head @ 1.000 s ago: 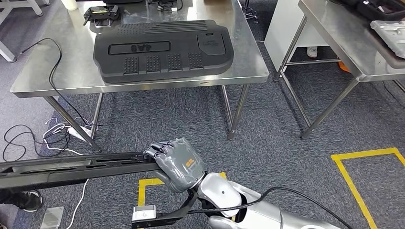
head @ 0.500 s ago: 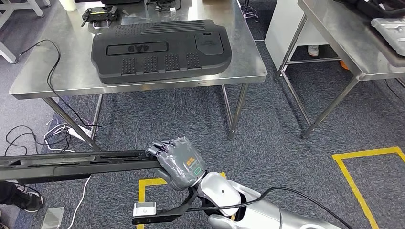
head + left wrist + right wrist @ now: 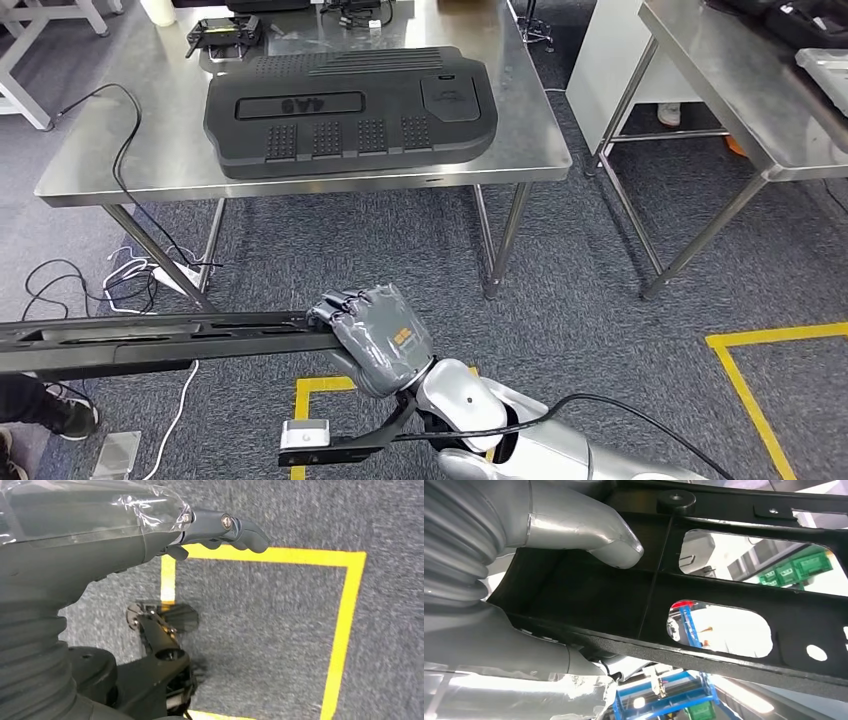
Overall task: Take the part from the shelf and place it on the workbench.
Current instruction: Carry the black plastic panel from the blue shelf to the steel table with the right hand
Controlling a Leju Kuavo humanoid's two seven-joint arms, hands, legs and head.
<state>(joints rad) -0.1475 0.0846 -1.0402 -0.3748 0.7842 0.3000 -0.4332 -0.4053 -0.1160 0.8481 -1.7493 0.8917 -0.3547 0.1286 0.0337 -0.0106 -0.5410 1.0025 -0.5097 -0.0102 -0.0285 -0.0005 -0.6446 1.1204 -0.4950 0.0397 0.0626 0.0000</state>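
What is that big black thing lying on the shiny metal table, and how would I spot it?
Find the steel workbench ahead of the robot. On it lies a wide black moulded cover with ribbed patches and raised lettering, far larger than the small black device behind it.

The part (image 3: 150,340) is black — a long bar, matt, with pale light showing through its cut-outs. The right hand (image 3: 372,335) on it is grey with a small orange mark. The left hand (image 3: 220,527) is grey too, under clear film. The workbench (image 3: 120,160) is bare silver steel; the cover (image 3: 350,110) on it is black, ribbed and studded. The carpet (image 3: 580,300) is mottled blue-grey — crossed by yellow tape (image 3: 745,390).
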